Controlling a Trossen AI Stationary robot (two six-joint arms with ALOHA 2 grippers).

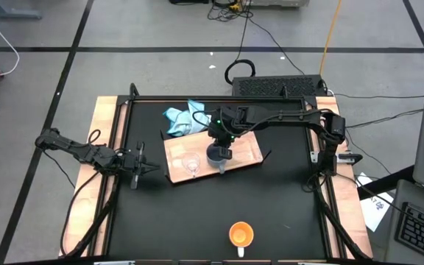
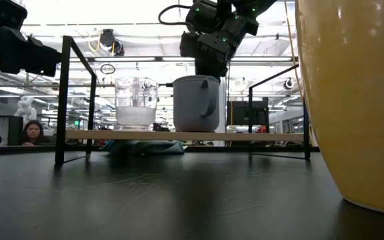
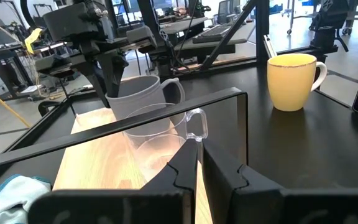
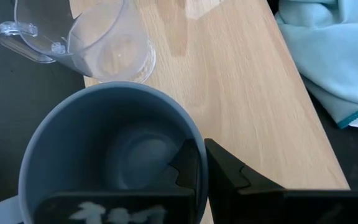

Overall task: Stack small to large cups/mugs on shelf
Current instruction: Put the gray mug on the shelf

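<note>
The wooden shelf (image 1: 245, 151) stands at the table's far middle on black brackets (image 2: 60, 100). The clear glass cup (image 1: 191, 164) stands on the shelf's left part. The grey-blue mug (image 2: 195, 103) is upright just to its right, its base at the board. My right gripper (image 4: 202, 165) is above the mug, shut on its rim. The orange mug (image 1: 241, 235) stands on the table near the front edge. My left gripper (image 3: 199, 168) is shut and empty, hovering left of the shelf and pointing at the glass cup (image 3: 166, 134). My right gripper holds the grey-blue mug by its rim (image 4: 196, 140). One finger is inside the mug and one outside, with the wall pinched between them. The fingers come from above, pointing down. The mug is upright with its base at the shelf board; whether it rests there I cannot tell.
A light blue cloth (image 1: 185, 119) lies crumpled behind the shelf's far left corner. A black frame (image 1: 219, 99) borders the table. The black tabletop (image 1: 197, 213) lies between the shelf and the orange mug. A person (image 2: 32, 132) shows in the room beyond.
</note>
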